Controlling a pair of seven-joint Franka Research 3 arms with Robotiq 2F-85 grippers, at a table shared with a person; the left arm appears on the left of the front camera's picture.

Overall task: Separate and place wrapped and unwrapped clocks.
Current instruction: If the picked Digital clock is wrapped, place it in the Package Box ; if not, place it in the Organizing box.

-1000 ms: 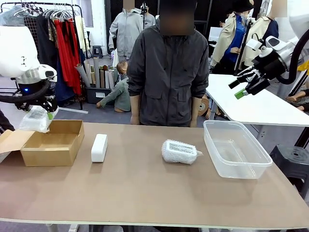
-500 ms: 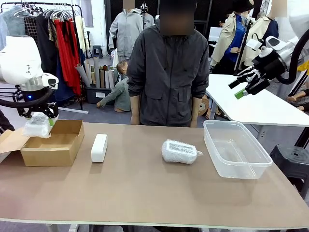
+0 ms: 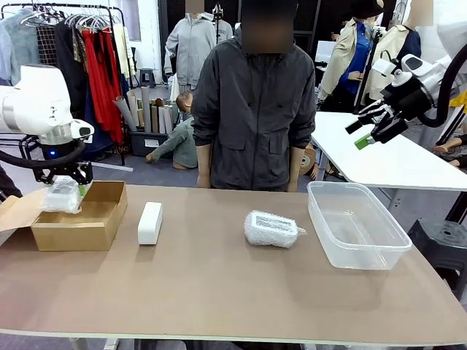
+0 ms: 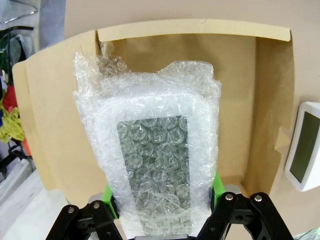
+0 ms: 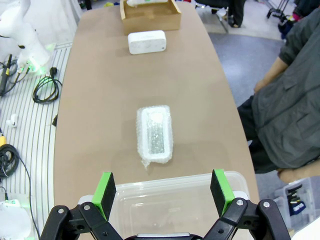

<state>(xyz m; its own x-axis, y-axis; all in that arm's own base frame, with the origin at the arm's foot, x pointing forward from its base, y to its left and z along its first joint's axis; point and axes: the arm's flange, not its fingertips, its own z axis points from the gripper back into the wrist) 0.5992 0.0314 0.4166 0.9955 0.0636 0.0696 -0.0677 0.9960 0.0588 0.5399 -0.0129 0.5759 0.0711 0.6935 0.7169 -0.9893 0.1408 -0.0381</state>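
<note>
Left end effector (image 3: 66,187): clamped on a wrapped clock (image 3: 61,198). In the left wrist view I see the green pads (image 4: 107,194) pinching the bubble wrap on both long sides, with the grey face turned to the camera. The clock hangs over the open box (image 3: 80,235) at the left end of the tabletop (image 3: 219,299). It is at about rim height, toward the box's rear left corner. I cannot tell whether it touches the box floor.

Right end effector (image 3: 360,134): jaws wide, nothing between them. It is raised well above the tabletop at the right side. Its wrist view looks down on the tub (image 5: 175,186), which is just below it.

Second wrapped clock (image 3: 272,229): lies flat on the tabletop, right of centre. It is near the tub's left wall but apart from it. A twist of wrap sticks out toward the tub.

Bare clock (image 3: 150,222): white, lies on the tabletop just right of the box, and I see a narrow gap between them. In the left wrist view its grey screen shows past the box wall. It is well apart from the second wrapped clock.

The tub is clear plastic and stands at the right end of the tabletop.

Person (image 3: 252,109): stands at the far side, centre, in a dark jacket with arms down at the sides.
</note>
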